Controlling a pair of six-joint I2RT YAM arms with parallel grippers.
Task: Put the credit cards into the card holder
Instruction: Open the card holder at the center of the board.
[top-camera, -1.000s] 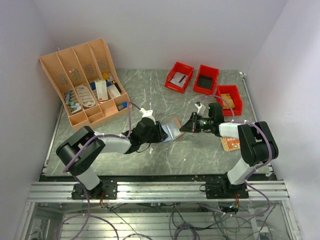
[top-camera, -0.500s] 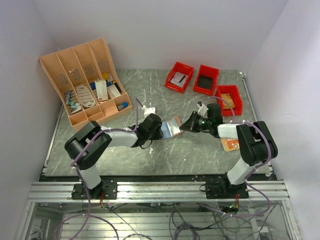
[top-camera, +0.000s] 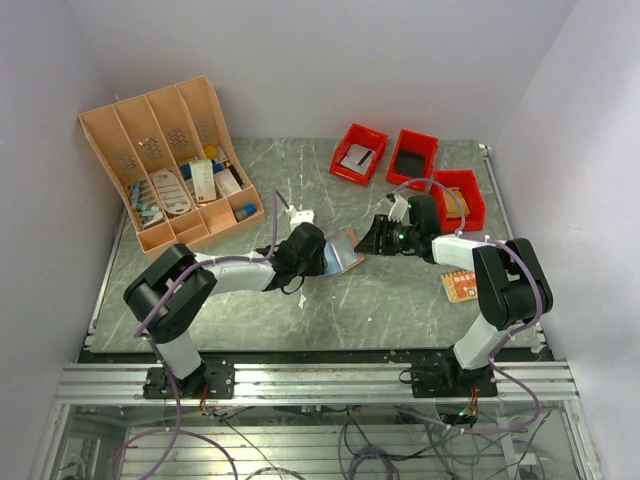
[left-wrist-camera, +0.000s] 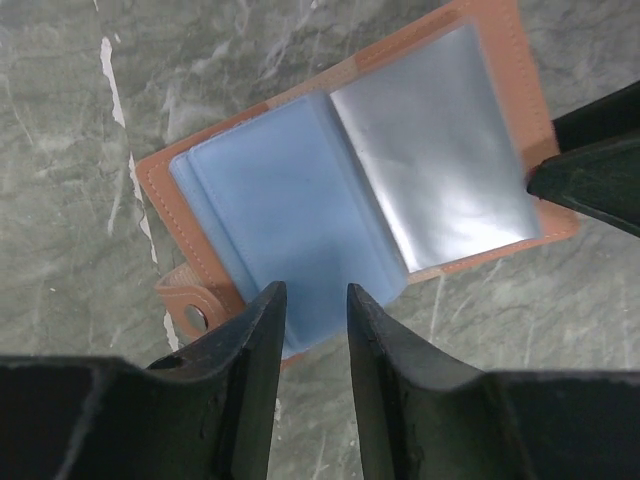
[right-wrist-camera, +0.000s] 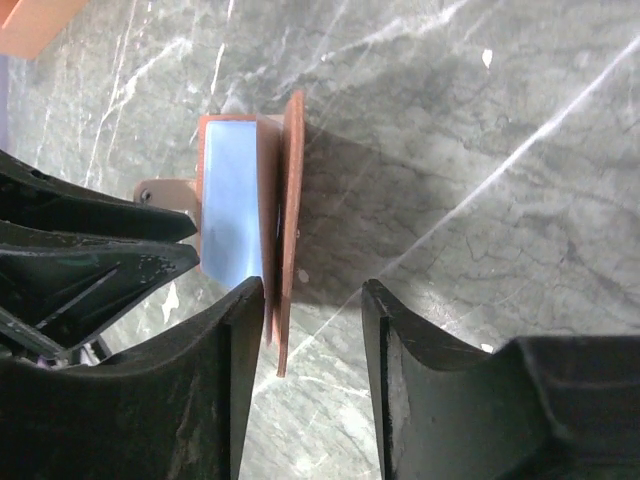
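Card holder (left-wrist-camera: 300, 200) spread left-right, right jaws wide astride cover (right-wrist-camera: 291, 230), left jaws' grip unclear

White panels (top-camera: 300, 60) are enclosing a marble-look table (top-camera: 390, 300), with cables (top-camera: 370, 440) trailing beneath its aluminium frame (top-camera: 320, 382): a robotics lab cell.

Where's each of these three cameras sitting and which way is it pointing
Top external: above, behind the bases, looking down on the table; left gripper and right gripper show.
Left wrist: on the left arm, looking down at the open card holder; own fingers show.
Right wrist: on the right arm, facing the card holder's edge; own fingers show.
All three share the card holder.
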